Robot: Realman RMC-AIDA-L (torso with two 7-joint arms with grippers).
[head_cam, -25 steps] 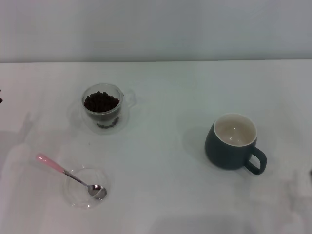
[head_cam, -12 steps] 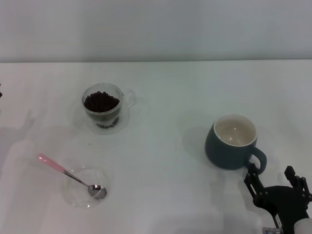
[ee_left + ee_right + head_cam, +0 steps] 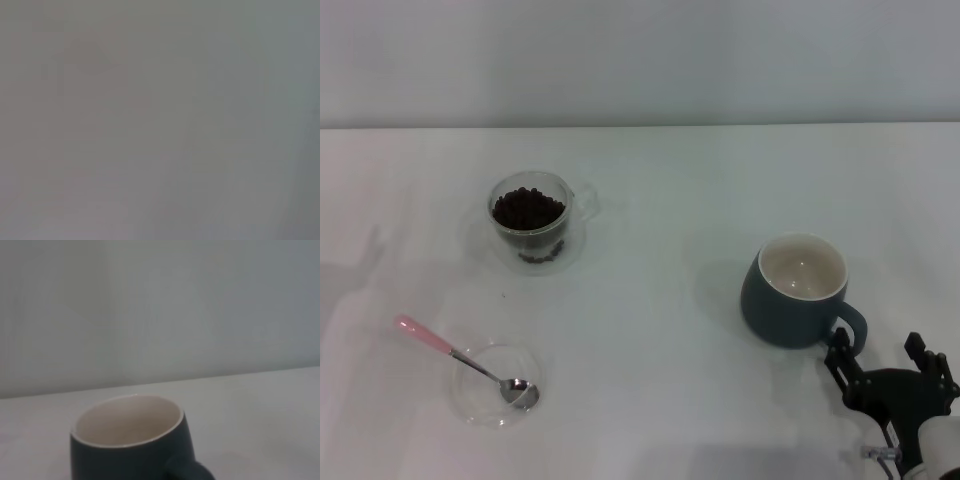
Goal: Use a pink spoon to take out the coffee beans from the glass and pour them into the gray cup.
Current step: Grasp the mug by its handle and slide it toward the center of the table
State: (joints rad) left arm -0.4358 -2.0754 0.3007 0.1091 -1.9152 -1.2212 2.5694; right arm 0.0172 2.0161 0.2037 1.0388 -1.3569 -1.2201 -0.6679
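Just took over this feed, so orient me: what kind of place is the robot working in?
Likely a staged test bench rather than a kitchen: a plain white table against a bare wall, holding only a glass of coffee beans, a gray cup and a pink spoon in a clear dish.

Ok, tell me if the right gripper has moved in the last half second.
Yes. The right gripper has moved down, staying just beside the gray cup's handle.

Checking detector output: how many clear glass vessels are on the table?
2: the clear double-walled glass cup holding dark coffee beans, far left; the shallow clear glass dish under the pink-handled spoon, near left.
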